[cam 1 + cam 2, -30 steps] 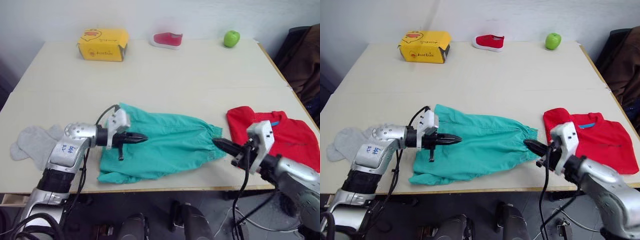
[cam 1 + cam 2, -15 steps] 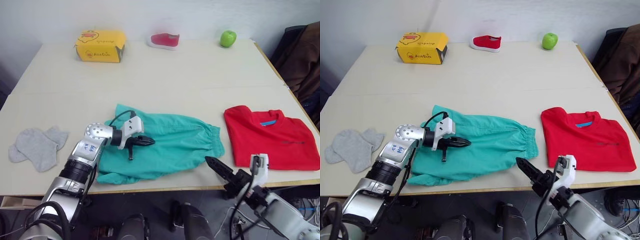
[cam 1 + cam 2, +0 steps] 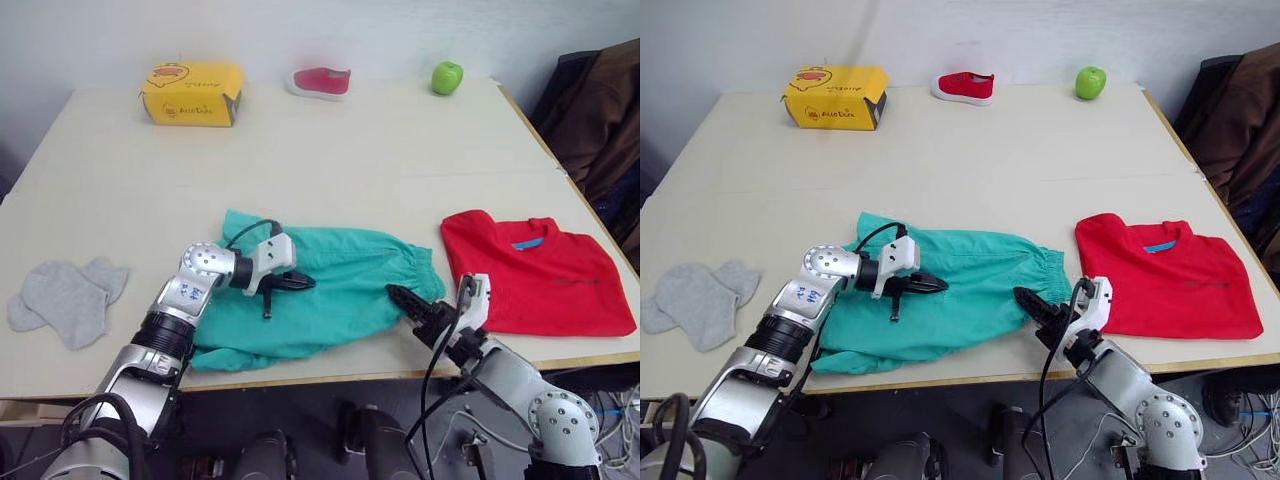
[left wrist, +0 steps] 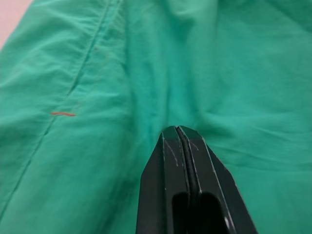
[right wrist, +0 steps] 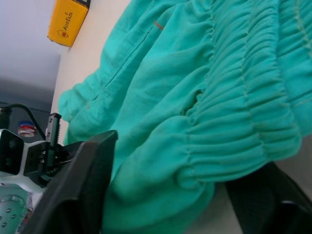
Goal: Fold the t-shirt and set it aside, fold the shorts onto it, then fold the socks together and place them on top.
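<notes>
A: Shorts [image 3: 330, 290]: teal-green, wrinkled, spread flat at the near middle of the table [image 3: 330, 150], gathered elastic waist to the right, leg ends to the left. Where is the left gripper [image 3: 937, 286]?

B: Over the left half of the shorts, pointing right. Its two black fingers [image 4: 183, 165] are pressed together with no cloth between them; the tips sit just above the fabric.

A: Right gripper [image 3: 400, 297]?

B: At the near right end of the shorts, by the waistband. Its fingers [image 5: 83, 180] stand apart, one on each side of the bunched elastic edge, the cloth lying in the gap between them. The jaws have not closed on it.

A: T-shirt [image 3: 1165, 275]?

B: Bright red, lying flat at the near right of the table, collar toward the far side with a blue label showing. It is just beside the shorts, to their right, with a strip of bare table between them.

A: Socks [image 3: 65, 300]?

B: Light grey pair, lying overlapped at the near left, well apart from the shorts.

A: Other items?

B: Far edge, left to right: yellow cardboard box [image 3: 192, 92], small red-and-white shoe [image 3: 964, 86], green apple [image 3: 447, 77]. A dark brown garment [image 3: 1240, 110] hangs beyond the table's right side.
</notes>
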`<state>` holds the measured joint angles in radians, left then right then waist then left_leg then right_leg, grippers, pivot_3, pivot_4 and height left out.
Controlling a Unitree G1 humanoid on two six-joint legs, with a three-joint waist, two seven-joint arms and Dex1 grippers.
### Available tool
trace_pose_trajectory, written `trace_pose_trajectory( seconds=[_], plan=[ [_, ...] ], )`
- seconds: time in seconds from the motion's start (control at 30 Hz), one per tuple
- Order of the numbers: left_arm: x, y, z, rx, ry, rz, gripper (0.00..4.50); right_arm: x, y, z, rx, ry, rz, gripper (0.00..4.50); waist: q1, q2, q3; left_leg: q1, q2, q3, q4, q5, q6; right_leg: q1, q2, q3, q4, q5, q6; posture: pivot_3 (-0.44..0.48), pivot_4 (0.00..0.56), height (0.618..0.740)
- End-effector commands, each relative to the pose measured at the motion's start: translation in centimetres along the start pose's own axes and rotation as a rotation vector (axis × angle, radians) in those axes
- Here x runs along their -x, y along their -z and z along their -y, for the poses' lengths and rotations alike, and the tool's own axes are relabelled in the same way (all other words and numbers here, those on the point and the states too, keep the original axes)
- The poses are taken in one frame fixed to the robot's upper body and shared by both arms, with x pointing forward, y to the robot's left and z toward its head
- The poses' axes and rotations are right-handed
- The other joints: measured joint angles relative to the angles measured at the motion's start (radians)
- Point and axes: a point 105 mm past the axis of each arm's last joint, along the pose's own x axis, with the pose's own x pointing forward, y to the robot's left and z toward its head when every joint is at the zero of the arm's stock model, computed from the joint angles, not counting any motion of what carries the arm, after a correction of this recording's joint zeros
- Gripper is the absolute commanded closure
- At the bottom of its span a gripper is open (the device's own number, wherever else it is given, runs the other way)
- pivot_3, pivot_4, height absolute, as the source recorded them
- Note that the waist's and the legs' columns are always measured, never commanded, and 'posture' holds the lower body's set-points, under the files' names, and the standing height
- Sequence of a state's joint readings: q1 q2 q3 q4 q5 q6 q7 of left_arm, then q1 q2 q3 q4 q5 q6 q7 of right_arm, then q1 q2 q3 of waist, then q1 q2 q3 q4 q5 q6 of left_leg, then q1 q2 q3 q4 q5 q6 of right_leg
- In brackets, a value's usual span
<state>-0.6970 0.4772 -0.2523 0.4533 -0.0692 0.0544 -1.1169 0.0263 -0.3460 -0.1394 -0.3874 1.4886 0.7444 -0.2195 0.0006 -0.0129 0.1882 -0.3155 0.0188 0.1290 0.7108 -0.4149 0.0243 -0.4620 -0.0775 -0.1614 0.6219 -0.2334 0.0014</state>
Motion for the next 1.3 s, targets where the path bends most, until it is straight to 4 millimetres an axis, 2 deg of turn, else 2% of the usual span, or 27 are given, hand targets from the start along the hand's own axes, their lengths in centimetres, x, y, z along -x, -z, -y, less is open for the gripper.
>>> trace_pose_trajectory(
  seconds=[0.03,0.13,0.2,0.27,0.33,0.43,0.5,0.63,0.73,0.8,0.9,1.0,1.07,1.17,1.3],
  plan=[
    [0.0,1.7,-0.6,0.021,-0.049,-0.059,4.50,0.2,-0.4,-0.7,0.120,-0.021,0.003,2.72,0.000,0.000,0.000,0.000,0.000,0.000,0.000,0.000,0.000,0.000,0.000,0.000,0.000,0.000,0.000,0.000,0.150,0.740],
    [-0.1,2.1,-0.6,0.027,-0.054,-0.060,4.50,0.4,-1.6,-2.5,0.304,-0.063,0.027,3.77,0.001,0.001,-0.001,0.000,0.000,0.000,0.000,0.000,0.000,0.000,-0.001,0.000,0.000,0.000,0.000,0.000,0.150,0.740],
    [-0.2,2.1,-0.6,0.028,-0.057,-0.061,4.50,0.1,-2.4,-5.0,0.398,-0.159,0.031,4.47,0.001,0.001,-0.001,0.000,0.000,0.000,0.000,0.000,0.001,0.001,-0.001,0.000,-0.001,0.000,0.000,0.000,0.150,0.740],
    [-0.2,2.3,-0.7,0.028,-0.071,-0.069,4.50,-0.6,-2.9,-7.9,0.532,-0.280,0.002,4.49,-0.002,0.001,-0.001,0.001,0.000,0.000,0.000,0.000,0.001,0.000,-0.001,0.000,-0.001,0.000,0.000,0.000,0.150,0.740],
    [0.0,2.5,-1.2,0.035,-0.111,-0.077,4.50,-1.6,-2.3,-10.9,0.703,-0.419,-0.070,4.49,-0.002,0.002,-0.001,0.002,0.000,0.000,0.001,0.000,0.001,0.000,-0.001,0.000,-0.001,0.000,0.000,0.000,0.150,0.740],
    [0.6,2.0,-2.5,0.064,-0.193,-0.056,4.50,-2.9,-0.1,-14.3,0.937,-0.618,-0.207,4.49,-0.003,0.002,-0.002,0.004,0.000,0.000,0.001,0.000,0.001,-0.001,-0.001,0.000,-0.001,0.000,0.000,0.000,0.150,0.740],
    [1.2,1.3,-3.3,0.088,-0.250,-0.022,4.50,-3.5,1.7,-15.6,1.072,-0.739,-0.320,4.49,-0.002,0.002,-0.002,0.003,0.000,-0.001,0.001,0.000,0.001,-0.002,-0.001,-0.001,0.000,0.000,0.000,0.000,0.150,0.740],
    [3.9,-0.6,-5.2,0.149,-0.386,0.058,4.50,-5.5,3.3,-16.5,1.231,-0.858,-0.434,4.49,-0.003,0.002,-0.002,-0.001,0.000,-0.003,0.003,0.000,0.002,-0.003,-0.001,-0.005,0.001,0.000,0.000,0.000,0.150,0.740],
    [8.2,-0.9,-5.9,0.163,-0.485,0.052,4.50,-5.9,4.6,-16.4,1.321,-0.958,-0.519,4.49,-0.004,0.002,-0.002,-0.005,0.000,-0.006,0.005,0.000,0.002,-0.003,-0.002,-0.010,0.000,0.000,0.000,0.000,0.150,0.740],
    [11.6,-1.0,-5.6,0.188,-0.540,0.048,4.50,-6.3,5.5,-16.3,1.341,-1.010,-0.562,4.49,-0.009,0.002,-0.002,-0.006,0.000,-0.007,0.004,0.000,0.002,-0.003,-0.002,-0.012,-0.001,0.000,0.000,0.000,0.150,0.740],
    [15.1,-1.3,-4.1,0.229,-0.582,0.046,4.50,-7.3,6.5,-16.0,1.380,-1.040,-0.585,4.49,-0.018,0.003,-0.001,-0.006,0.001,-0.009,0.004,-0.001,0.002,-0.003,-0.002,-0.014,-0.002,0.000,0.000,0.000,0.150,0.740],
    [17.6,-1.2,-2.3,0.225,-0.614,0.004,4.50,-8.5,7.9,-15.2,1.425,-1.046,-0.604,4.49,-0.025,0.003,-0.001,-0.006,0.000,-0.010,0.004,-0.001,0.002,-0.003,-0.003,-0.014,-0.002,0.000,0.000,0.000,0.150,0.740],
    [19.1,-0.7,-2.6,0.226,-0.695,-0.027,4.50,-9.0,8.7,-15.4,1.409,-1.060,-0.601,4.49,-0.023,0.004,-0.001,-0.006,0.000,-0.011,0.004,-0.001,0.001,-0.002,-0.003,-0.014,-0.002,0.000,0.000,0.000,0.150,0.740],
    [20.1,-1.0,-3.4,0.212,-0.764,-0.020,4.50,-9.2,9.5,-16.1,1.355,-1.091,-0.605,4.49,-0.019,0.004,-0.001,-0.007,0.000,-0.012,0.005,-0.001,0.001,-0.002,-0.003,-0.014,-0.002,0.000,0.000,0.000,0.150,0.740],
    [18.6,-3.3,-4.8,0.153,-0.748,0.038,4.50,-8.4,10.0,-16.9,1.243,-1.160,-0.653,3.46,-0.016,0.004,-0.001,-0.008,0.000,-0.012,0.005,-0.001,0.001,-0.002,-0.003,-0.014,-0.002,0.000,0.000,0.000,0.150,0.740]
  ],
)
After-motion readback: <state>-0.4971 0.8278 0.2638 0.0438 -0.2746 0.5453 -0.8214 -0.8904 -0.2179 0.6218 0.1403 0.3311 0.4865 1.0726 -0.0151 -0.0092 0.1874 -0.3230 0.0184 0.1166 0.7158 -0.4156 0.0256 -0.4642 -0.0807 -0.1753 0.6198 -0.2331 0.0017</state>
